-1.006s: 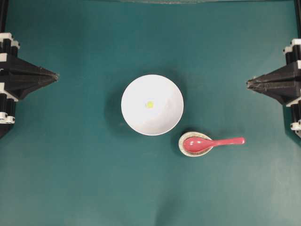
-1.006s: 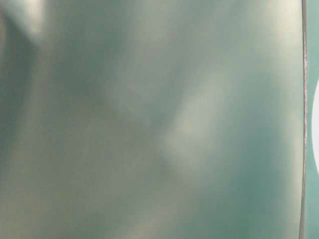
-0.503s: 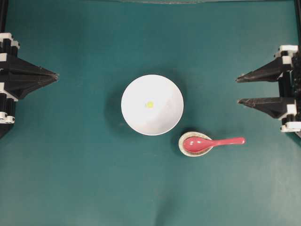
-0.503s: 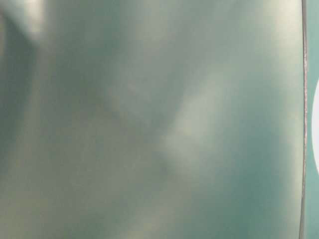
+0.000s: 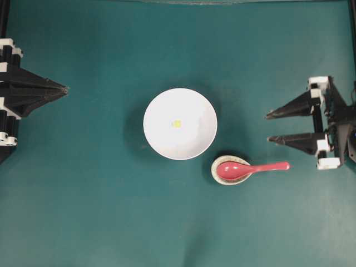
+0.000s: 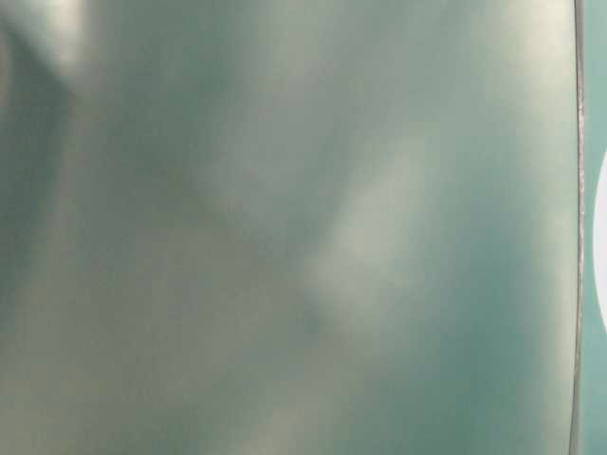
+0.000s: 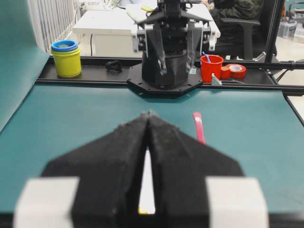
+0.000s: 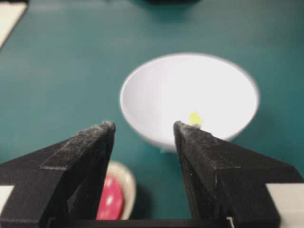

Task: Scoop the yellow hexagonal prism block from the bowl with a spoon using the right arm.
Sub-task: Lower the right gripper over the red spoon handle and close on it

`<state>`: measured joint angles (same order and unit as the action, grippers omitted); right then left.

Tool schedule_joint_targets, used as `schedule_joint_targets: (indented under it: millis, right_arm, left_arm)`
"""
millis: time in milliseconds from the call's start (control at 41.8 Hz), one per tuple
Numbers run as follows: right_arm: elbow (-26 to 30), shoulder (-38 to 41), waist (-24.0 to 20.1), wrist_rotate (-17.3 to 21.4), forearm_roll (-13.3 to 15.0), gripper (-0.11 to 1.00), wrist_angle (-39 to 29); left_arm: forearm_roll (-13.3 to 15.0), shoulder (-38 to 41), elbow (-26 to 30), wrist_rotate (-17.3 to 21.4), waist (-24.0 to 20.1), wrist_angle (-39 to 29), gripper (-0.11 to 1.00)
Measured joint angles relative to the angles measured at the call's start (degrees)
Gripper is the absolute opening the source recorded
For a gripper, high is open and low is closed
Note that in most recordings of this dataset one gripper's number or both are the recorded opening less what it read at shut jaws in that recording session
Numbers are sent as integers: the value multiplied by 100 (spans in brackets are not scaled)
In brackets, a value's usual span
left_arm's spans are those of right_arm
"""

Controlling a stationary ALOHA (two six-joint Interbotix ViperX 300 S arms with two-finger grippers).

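- Overhead view: we find the yellow hexagonal prism block (image 5: 177, 123) lying in the middle of the bowl (image 5: 161, 139). The spoon (image 5: 250, 168) has its scoop on the speckled rest (image 5: 218, 173) just beside the bowl, handle toward the right gripper (image 5: 268, 127), whose fingers are spread apart and empty. We see the left gripper (image 5: 65, 88) pinched together at the left edge, well apart from the bowl.
- Table-level view: we can make out only a teal blur and a sliver of the bowl at the right edge.
- Left wrist view: we note the closed fingers (image 7: 118, 161); the spoon handle shows beyond them.
- Right wrist view: we see bowl and block beyond the parted fingers (image 8: 90, 142).
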<state>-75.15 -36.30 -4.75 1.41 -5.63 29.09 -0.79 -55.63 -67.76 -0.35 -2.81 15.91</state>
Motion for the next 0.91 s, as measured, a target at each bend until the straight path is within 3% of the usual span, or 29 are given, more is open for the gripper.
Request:
schedule_joint_targets:
  millis: [215,575,910]
  right_arm:
    - [-220,967,-562,9,-492,58,1143]
    - [-229,2417,-1433,0,-1107,58,2276]
    - [-211,3410,-1854,-9,-1441,58,2637]
  left_arm:
    - [0,0,0,35,0,0,0]
    - [0,0,0,44,0,0,0]
    - [0,0,0,44,0,0,0]
